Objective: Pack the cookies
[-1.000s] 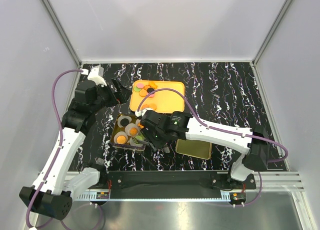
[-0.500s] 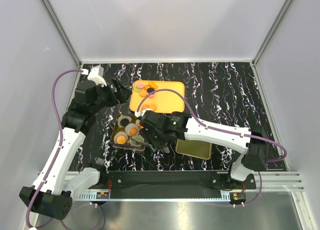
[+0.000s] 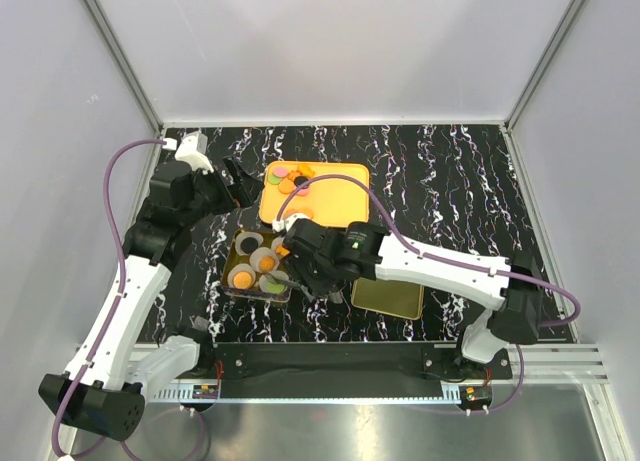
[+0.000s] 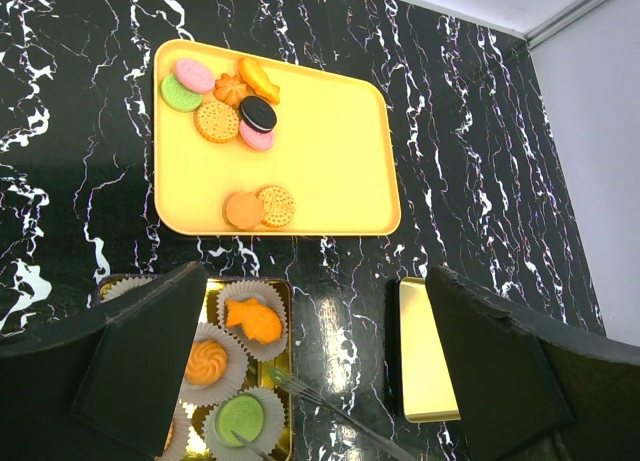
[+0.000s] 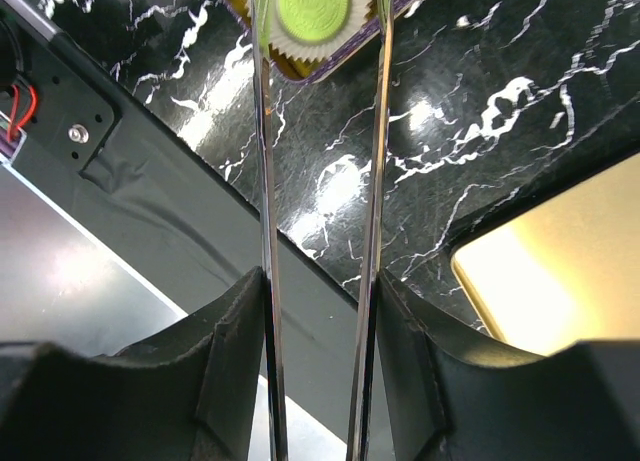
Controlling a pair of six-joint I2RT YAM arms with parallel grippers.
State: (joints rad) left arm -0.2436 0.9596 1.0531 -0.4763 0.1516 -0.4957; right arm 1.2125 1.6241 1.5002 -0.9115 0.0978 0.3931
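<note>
Nearest, the right gripper (image 5: 320, 361) pinches steel tongs (image 5: 265, 181) whose tips flank a green cookie (image 5: 312, 6) in a paper cup (image 5: 320, 49) at the gold box's (image 4: 283, 311) near corner, with orange cookies (image 4: 205, 362) in neighbouring cups. A gold lid (image 4: 425, 351) lies right of the box on the bench (image 4: 480, 131). The left gripper (image 4: 315, 321) hangs above them spread wide, and beyond it more cookies (image 4: 216, 122) lie on the orange tray (image 4: 330, 151), most at its far left corner and two by its near edge.

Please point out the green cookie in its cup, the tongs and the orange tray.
green cookie (image 5: 312, 9): right wrist view, its centre.
tongs (image 5: 264, 181): right wrist view, left blade.
orange tray (image 4: 330, 151): left wrist view, bare floor.
</note>
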